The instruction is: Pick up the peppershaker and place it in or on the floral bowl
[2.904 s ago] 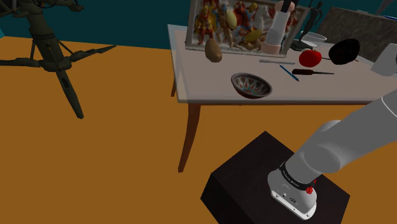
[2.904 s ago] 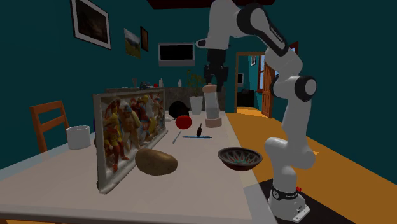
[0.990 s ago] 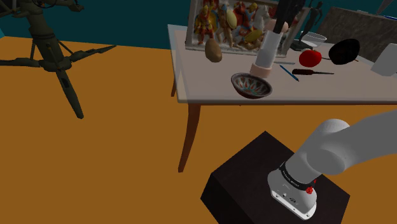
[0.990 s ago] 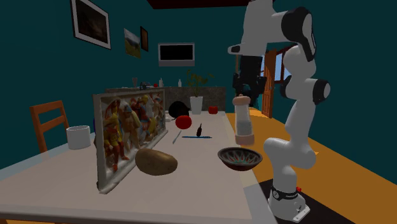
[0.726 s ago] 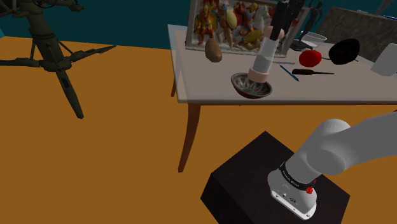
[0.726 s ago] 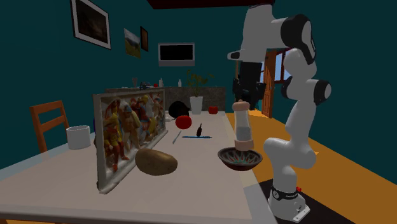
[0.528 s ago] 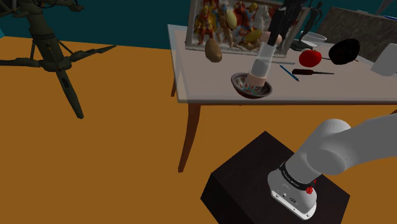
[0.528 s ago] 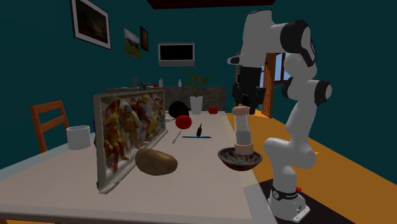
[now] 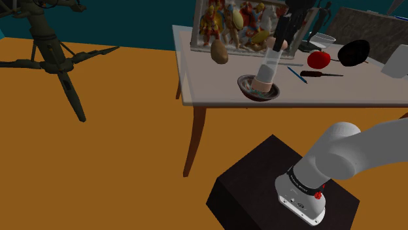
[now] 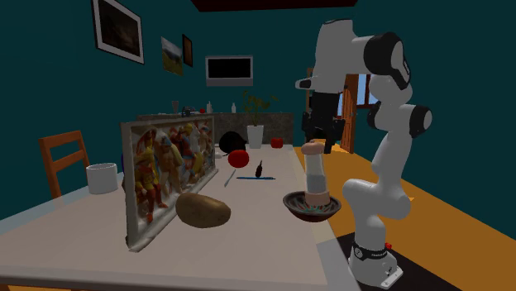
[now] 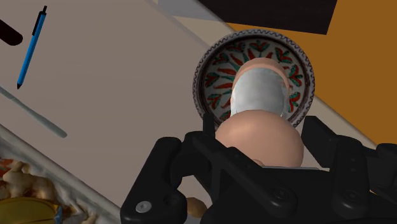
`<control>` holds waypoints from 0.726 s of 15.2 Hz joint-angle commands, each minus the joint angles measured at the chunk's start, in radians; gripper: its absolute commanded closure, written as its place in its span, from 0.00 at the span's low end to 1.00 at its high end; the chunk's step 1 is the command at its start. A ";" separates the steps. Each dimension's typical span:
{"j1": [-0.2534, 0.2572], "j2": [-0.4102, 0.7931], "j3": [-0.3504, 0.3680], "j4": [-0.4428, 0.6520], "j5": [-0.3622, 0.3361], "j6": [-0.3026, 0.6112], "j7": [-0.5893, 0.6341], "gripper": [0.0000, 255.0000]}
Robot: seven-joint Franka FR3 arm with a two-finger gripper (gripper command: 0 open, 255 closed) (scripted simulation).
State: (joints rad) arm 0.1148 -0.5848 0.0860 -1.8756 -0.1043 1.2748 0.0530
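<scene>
Table (image 9: 327,91): peppershaker (image 9: 268,65) now down in floral bowl (image 9: 258,97) (end effector (image 10: 316,145) open, no longer clasping it).

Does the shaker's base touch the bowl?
Cannot tell. In the second exterior view the shaker's base dips behind the rim of the bowl, which hides any contact or gap.

No word, number or brand can be read anywhere in this dining-room scene. A faint dark marking on the white arm's base collar (image 9: 302,185), at about 5 o'clock in the shoulder view, is too small to make out. The painted panel (image 10: 165,178) standing on the table (image 10: 74,248) carries only coloured figures, and the framed pictures (image 10: 118,29) on the teal wall, at about 10 o'clock in the second exterior view, are too dim to tell.
</scene>
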 commanded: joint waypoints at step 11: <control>-0.004 0.086 0.018 0.211 -0.002 -0.126 0.002 0.00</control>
State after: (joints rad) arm 0.1111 -0.5167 0.0991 -1.7108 -0.1062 1.1785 0.0537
